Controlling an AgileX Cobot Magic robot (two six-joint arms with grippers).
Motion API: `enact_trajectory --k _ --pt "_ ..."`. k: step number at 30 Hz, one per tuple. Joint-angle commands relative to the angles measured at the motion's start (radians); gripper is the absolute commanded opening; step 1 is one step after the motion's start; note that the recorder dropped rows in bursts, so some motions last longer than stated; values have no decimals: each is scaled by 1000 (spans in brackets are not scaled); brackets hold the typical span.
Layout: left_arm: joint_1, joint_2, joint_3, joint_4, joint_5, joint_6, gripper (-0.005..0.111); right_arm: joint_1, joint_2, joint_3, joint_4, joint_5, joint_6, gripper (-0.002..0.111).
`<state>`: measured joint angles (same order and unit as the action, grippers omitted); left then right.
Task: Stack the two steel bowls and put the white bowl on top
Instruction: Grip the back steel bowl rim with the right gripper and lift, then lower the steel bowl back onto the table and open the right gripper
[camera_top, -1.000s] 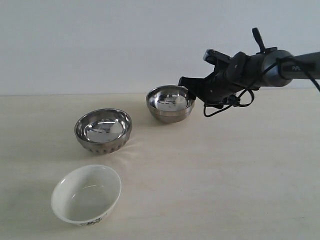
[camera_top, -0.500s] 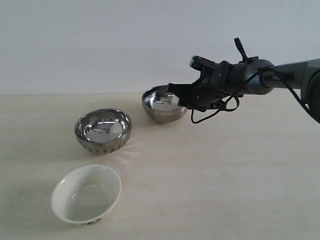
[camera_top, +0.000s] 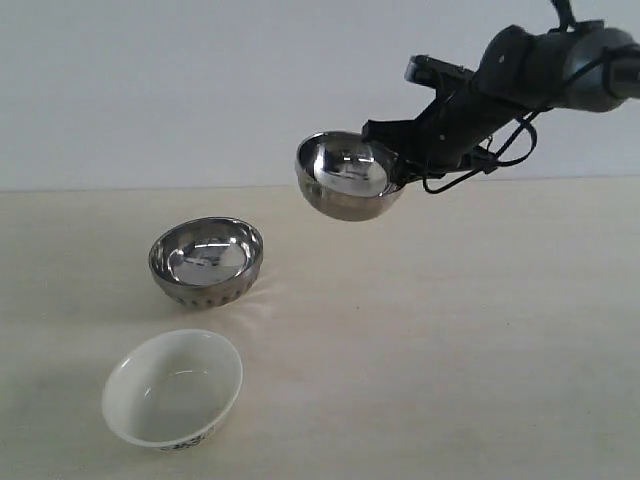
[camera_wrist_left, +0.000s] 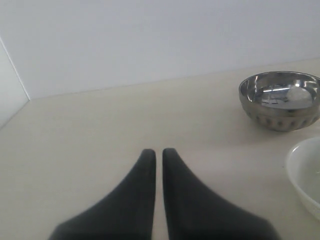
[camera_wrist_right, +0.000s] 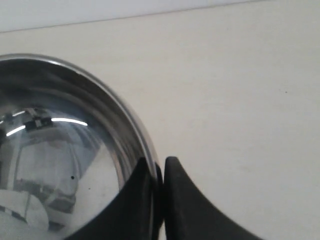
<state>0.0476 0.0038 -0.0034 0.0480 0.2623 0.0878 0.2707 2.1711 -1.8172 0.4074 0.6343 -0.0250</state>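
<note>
A pale cream table (camera_top: 470, 340) with a faint, fine grain fills the lower part of the exterior view and runs out of the picture at the near and side edges. Its far edge meets a plain, matte white wall (camera_top: 180, 90) in one straight line. In the left wrist view that far edge ends at a far corner of the table, where a second, lighter wall panel (camera_wrist_left: 7, 95) turns along a side edge.

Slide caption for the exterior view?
Right tool holds one steel bowl aloft by its rim; second steel bowl and white bowl sit on the table.
</note>
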Motion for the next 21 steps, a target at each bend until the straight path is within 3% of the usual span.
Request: enact_trajectory --k 1,9,14,21 --pt "0 -4 3 -7 -8 -10 4 -3 -163 144 -55 9 -13 0" --pt "0 -4 3 -7 -8 -10 4 34 -344 543 -88 -112 -6 0" --pt "0 -4 3 -7 -8 -10 4 113 -344 572 -111 -163 25 0" --pt "0 -4 3 -7 -8 -10 4 118 -337 572 -187 -190 106 0"
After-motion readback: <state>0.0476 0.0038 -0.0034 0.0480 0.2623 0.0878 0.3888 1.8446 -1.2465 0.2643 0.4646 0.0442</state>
